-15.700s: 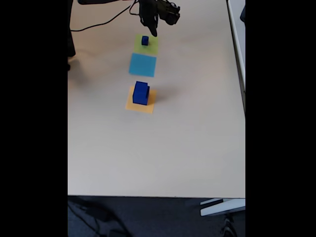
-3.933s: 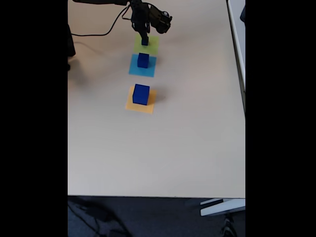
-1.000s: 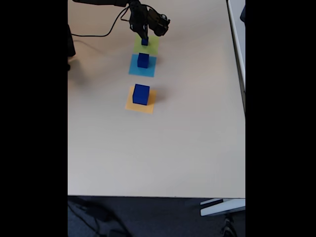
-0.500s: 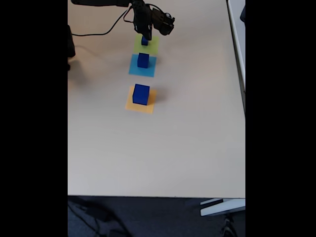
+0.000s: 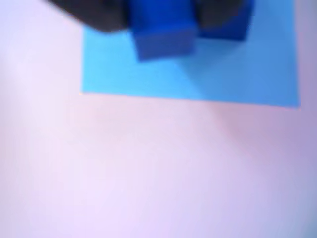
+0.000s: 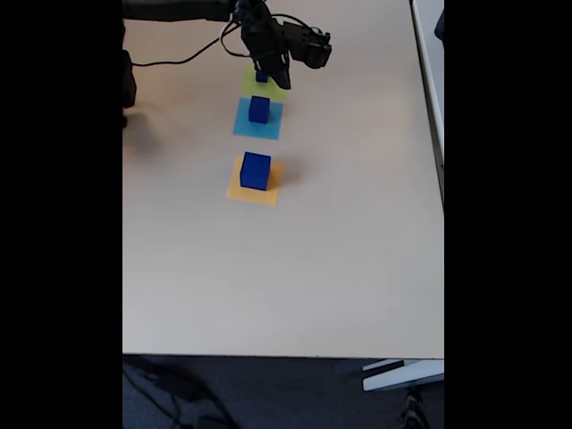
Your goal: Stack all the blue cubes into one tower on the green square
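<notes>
The fixed view shows three blue cubes and three flat paper squares, set in one line running from near to far down the middle of the pale desk (image 6: 340,268). All three cubes are glossy, dark royal blue and solid, and they differ in size.

The largest cube (image 6: 255,171) stands on the orange square (image 6: 234,189), nearest to the camera. The middle cube (image 6: 259,109) stands on the light-blue square (image 6: 243,125), just beyond. The smallest cube (image 6: 262,77) is at the green square (image 6: 279,89), the farthest patch, a thin lime-coloured sheet the same size as the other two. No cube rests on another.

The dark arm reaches in from the far left of the fixed view, with a black cable trailing behind it, and its end effector (image 6: 264,71) hangs right at the smallest cube above the green square. In the wrist view, which is blurred, a small blue cube (image 5: 161,29) shows at the top edge between two dark shapes (image 5: 99,15), with the light-blue square (image 5: 148,79) below it and a second blue cube (image 5: 230,27) just to its right on that square. The end effector appears closed on the smallest cube. Whether that cube touches the green sheet cannot be told.
</notes>
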Robot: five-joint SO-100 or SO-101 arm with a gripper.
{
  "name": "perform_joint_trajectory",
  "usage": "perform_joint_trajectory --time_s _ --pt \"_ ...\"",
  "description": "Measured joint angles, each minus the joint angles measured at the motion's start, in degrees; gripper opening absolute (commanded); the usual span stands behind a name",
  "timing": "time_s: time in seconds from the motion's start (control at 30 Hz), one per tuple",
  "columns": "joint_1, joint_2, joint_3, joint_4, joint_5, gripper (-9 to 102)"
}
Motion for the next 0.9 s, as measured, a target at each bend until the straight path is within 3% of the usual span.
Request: perform_joint_trajectory --time_s 0.4,0.9 --pt "9.9 1.3 4.5 -3.4 -12.7 0" --pt "17.1 1.4 10.3 -4.7 -15.5 0"
